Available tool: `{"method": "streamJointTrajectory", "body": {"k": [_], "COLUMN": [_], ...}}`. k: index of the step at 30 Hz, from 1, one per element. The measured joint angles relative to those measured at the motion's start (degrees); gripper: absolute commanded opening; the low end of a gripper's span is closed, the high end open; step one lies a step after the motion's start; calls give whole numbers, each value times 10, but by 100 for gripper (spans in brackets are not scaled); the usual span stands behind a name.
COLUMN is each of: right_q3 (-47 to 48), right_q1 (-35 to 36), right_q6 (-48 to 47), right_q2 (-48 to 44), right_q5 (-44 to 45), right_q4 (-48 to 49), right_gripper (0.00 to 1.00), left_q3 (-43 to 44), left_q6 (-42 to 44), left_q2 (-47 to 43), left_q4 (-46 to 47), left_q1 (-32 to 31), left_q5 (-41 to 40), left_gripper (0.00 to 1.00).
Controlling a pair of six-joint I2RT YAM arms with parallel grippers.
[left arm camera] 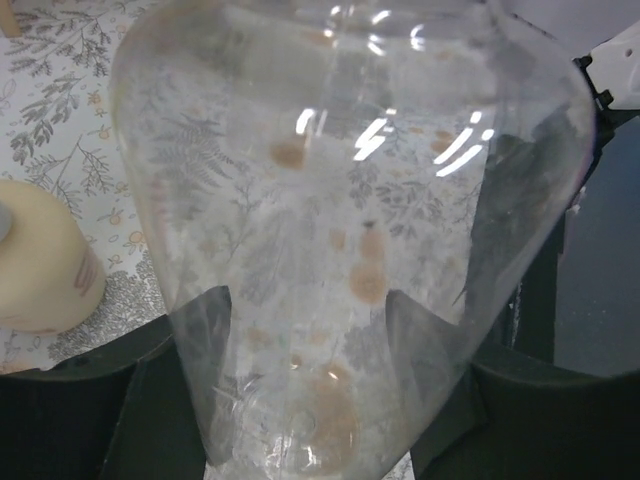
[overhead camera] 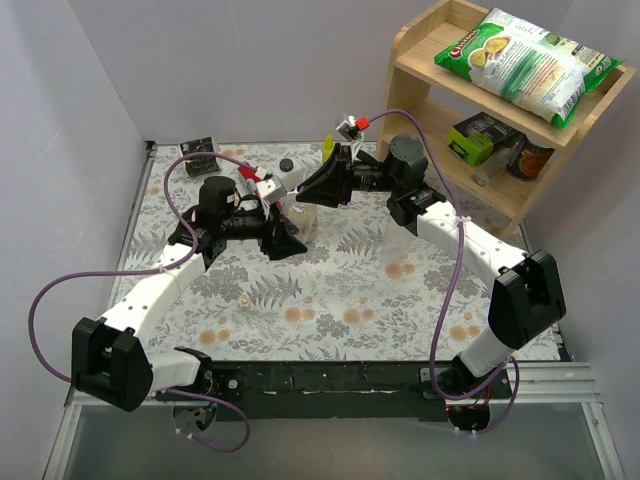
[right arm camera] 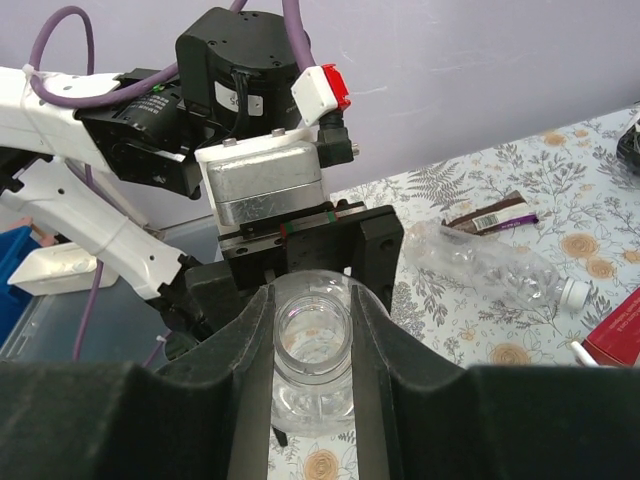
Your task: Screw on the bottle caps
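A: Where is the clear plastic bottle (left arm camera: 350, 180)?
B: Raised above the floral surface (overhead camera: 340, 290), toward its far edge, between the two hands.
A: How do the hands hold it?
B: The left hand (left arm camera: 310, 330) has its fingers pressed against the bottle's wide body. The right hand (right arm camera: 313, 300) is almost fully closed, pinching the uncapped neck.
A: What else is there?
B: A crumpled clear bottle (right arm camera: 490, 262) lies on the surface, and a beige bottle (left arm camera: 40, 260) sits just beside the held one.

Lighting: bright, even, from overhead; shadows soft. Glare: white streaks across clear bottle (left arm camera: 350, 250). Focus: left wrist close-up slightly blurred.
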Motion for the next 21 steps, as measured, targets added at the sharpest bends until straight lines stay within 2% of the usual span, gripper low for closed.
{"method": "streamJointTrajectory", "body": {"k": [1,3,4,5,6,8,9,11,14,15,21], "right_q3": [0,0,0,2,4,10,14,18,20,22,87], "right_q1": [0,0,0,0,0,-3,-7,-20,-38,-39,16], "right_q6": [0,-1,-2,-4,-8,-21,-27,-34,-75,-97,-354], "right_q2": [0,0,0,0,0,0,0,-3,-10,-12,26], "right_q5": [0,-1,-2,-4,-7,-16,-21,-30,-37,-36,-14], "right_q4": [0,-1,-2,-3,-9,-15,-16,-18,-42,-57,-269], "right_gripper": [28,44,67,80,85,86,86,86,87,83,68], "left_q3": [0,0,0,0,0,0,-2,-5,-9,-10,-12], "left_q6": [1,4,6,5,6,5,5,1,-17,-25,-76], "left_q2": [0,0,0,0,-2,-10,-18,-41,-80,-94,-175], "left_q4": [0,-1,0,-1,-2,-10,-16,-26,-33,-34,-45], "left_q1": [0,0,0,0,0,6,11,38,108,132,289], "left_q5": [0,0,-2,-5,-7,-16,-20,-28,-49,-59,-128], "left_gripper": [46,45,44,43,39,32,15,0,0,0,0]}}
